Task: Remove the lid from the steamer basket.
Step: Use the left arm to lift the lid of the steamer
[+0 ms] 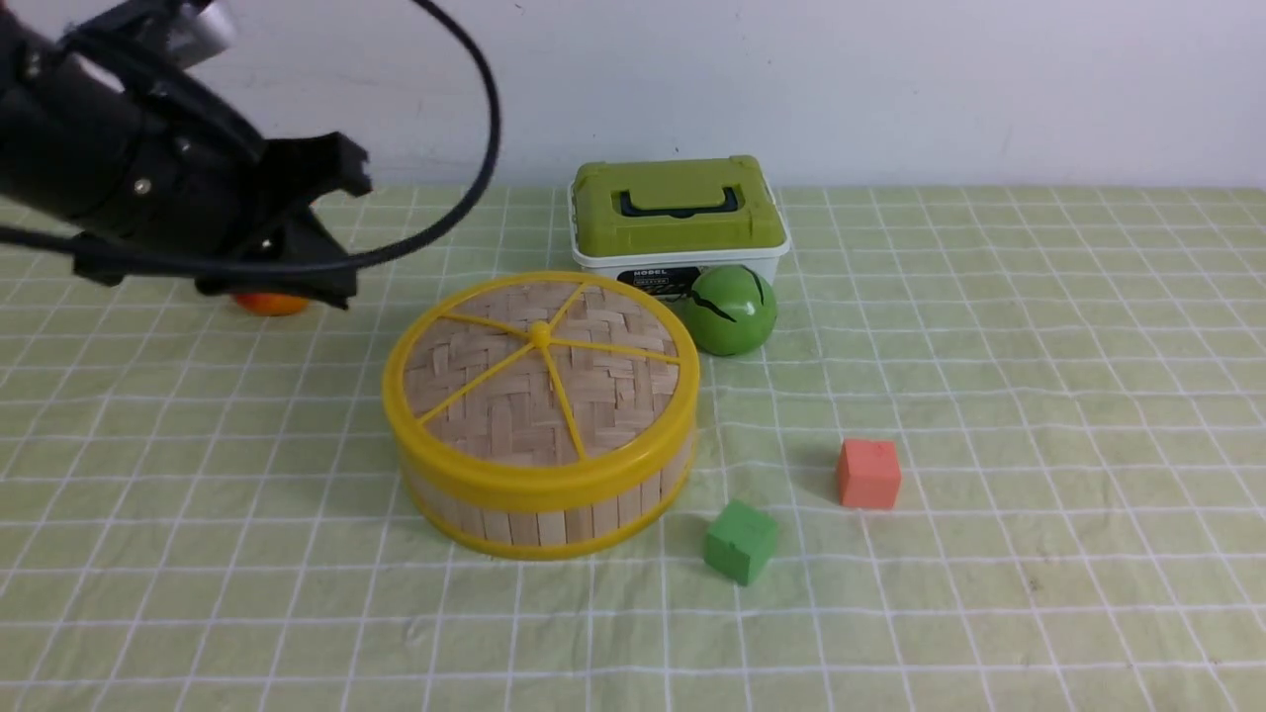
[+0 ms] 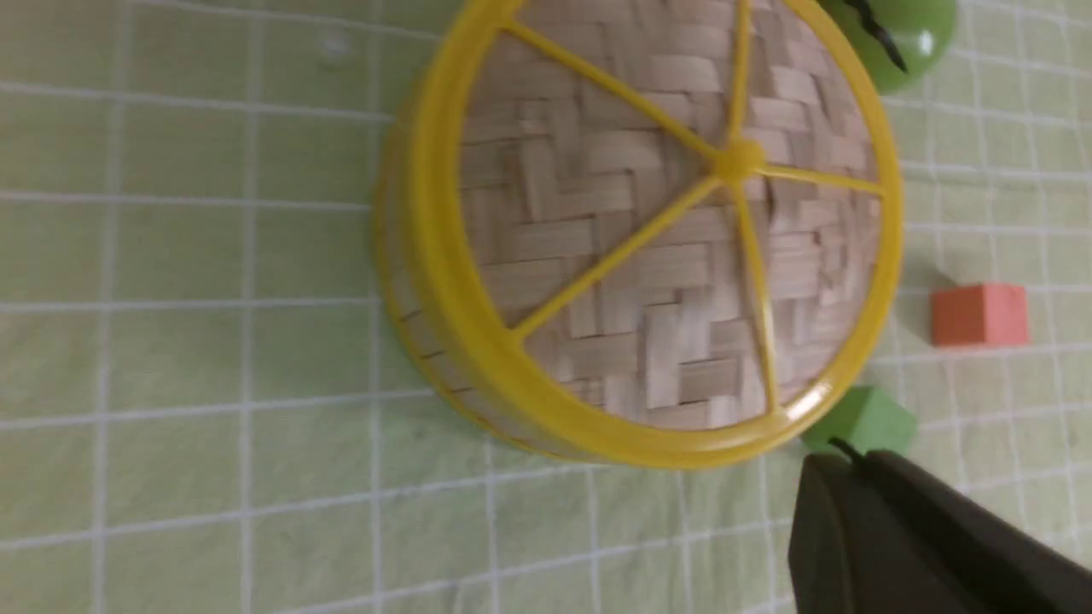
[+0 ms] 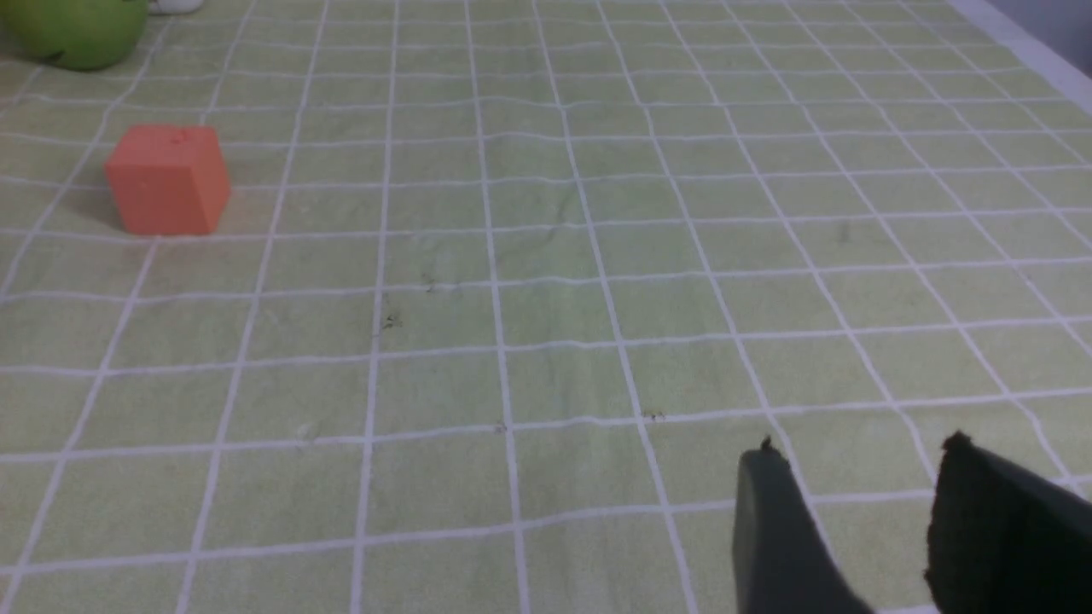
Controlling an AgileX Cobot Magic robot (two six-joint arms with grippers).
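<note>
The lid (image 1: 541, 371), a woven bamboo disc with yellow rim, spokes and centre knob, sits on the steamer basket (image 1: 554, 519) in the middle of the table. My left gripper (image 1: 336, 237) hovers high to the left of the basket, apart from it. In the left wrist view the lid (image 2: 665, 256) and a strip of the basket wall (image 2: 401, 290) fill the upper middle of the frame, and the left gripper (image 2: 840, 456) shows its fingers pressed together, holding nothing. My right gripper (image 3: 862, 448) is open and empty over bare cloth; the front view does not show it.
A white box with a green lid (image 1: 678, 213) stands behind the basket, with a green ball (image 1: 732, 309) touching its front. A red cube (image 1: 868, 474) and a green cube (image 1: 740, 540) lie right of the basket. An orange object (image 1: 269, 304) lies under the left arm.
</note>
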